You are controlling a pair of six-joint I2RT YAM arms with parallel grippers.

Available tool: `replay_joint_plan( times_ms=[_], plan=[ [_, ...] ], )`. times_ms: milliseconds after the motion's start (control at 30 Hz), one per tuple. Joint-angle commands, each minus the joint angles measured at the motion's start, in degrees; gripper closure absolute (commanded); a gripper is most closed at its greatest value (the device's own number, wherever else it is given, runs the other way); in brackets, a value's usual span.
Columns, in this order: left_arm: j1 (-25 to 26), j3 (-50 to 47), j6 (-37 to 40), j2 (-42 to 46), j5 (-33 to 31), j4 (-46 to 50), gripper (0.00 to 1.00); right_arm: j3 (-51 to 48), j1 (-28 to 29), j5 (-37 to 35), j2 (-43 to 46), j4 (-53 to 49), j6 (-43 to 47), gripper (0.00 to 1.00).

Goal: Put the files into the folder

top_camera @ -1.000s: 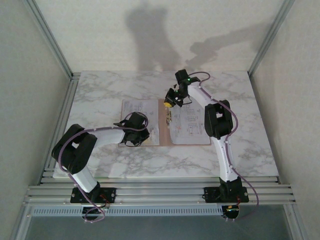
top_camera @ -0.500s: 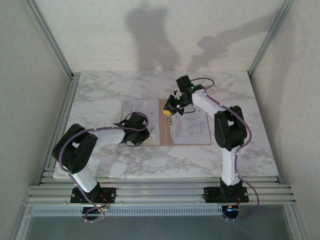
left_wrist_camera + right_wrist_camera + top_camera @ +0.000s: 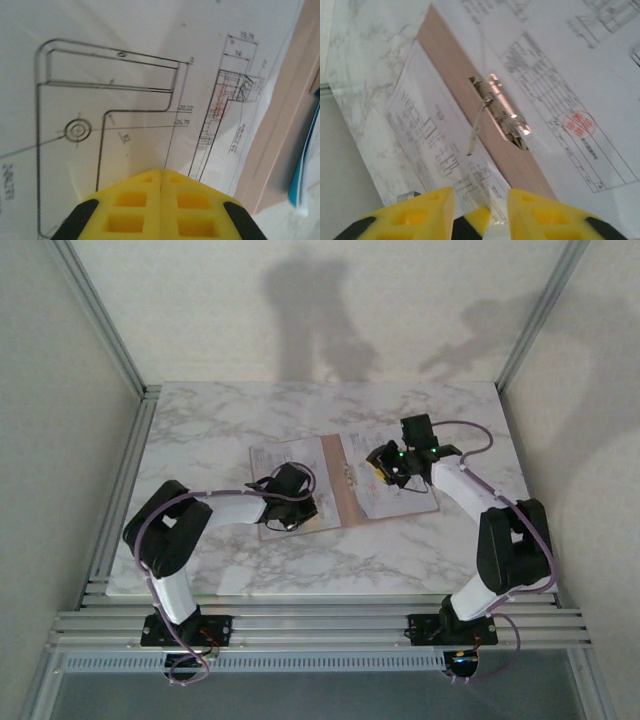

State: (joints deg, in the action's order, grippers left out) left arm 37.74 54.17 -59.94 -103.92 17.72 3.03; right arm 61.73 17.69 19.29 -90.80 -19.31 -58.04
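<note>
Folder [image 3: 338, 485] has swung anticlockwise since 1 s ago: then it sat square to the worktop [image 3: 200, 430] edges, now its spine runs near-to-far with the far end leaning left, and the opened-out long axis goes left-right w/ the right end further from the near edge. It lies open & flat, roughly mid-worktop. Files [image 3: 405, 495] lie on both halves, printed side up: one sheet left of the spine, one right. Right arm has pulled back toward the right edge, and the right gripper [image 3: 383, 462] has gone from the spine to above the right-hand sheet; its jaws have parted, gap between the yellow fingers [image 3: 432, 207], nothing in it. Right wrist view looks down on the bare spine strip & its metal clip [image 3: 502, 112]. Left gripper [image 3: 161, 172] has jaws closed, fingers together, tips down on the left-hand sheet near the folder's near edge. Blue strip [image 3: 307, 165] pokes out beyond the folder edge in the left wrist view.
</note>
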Motion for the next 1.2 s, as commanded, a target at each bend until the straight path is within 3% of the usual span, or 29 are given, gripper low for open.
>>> replay_joint_plan(
  times_ms=[0,367,700,1167],
  plan=[
    [2.9,2.0,1.7,-4.4,3.8,3.3,1.0,-2.9,-1.4,0.6,1.4,5.7,-3.4,0.6],
    [5.9,8.4,3.2,-10.0,6.2,3.5,1.0,-1.9,-2.2,6.2,-5.2,11.7,-5.5,0.54],
    [6.5,10.4,3.1,-11.9,6.0,3.7,1.0,1.9,-2.0,7.1,-10.7,10.7,-5.3,0.69],
    [6.6,10.7,2.6,-12.2,5.7,3.8,1.0,3.1,-1.5,7.7,-13.5,11.1,-6.0,0.77]
  ],
)
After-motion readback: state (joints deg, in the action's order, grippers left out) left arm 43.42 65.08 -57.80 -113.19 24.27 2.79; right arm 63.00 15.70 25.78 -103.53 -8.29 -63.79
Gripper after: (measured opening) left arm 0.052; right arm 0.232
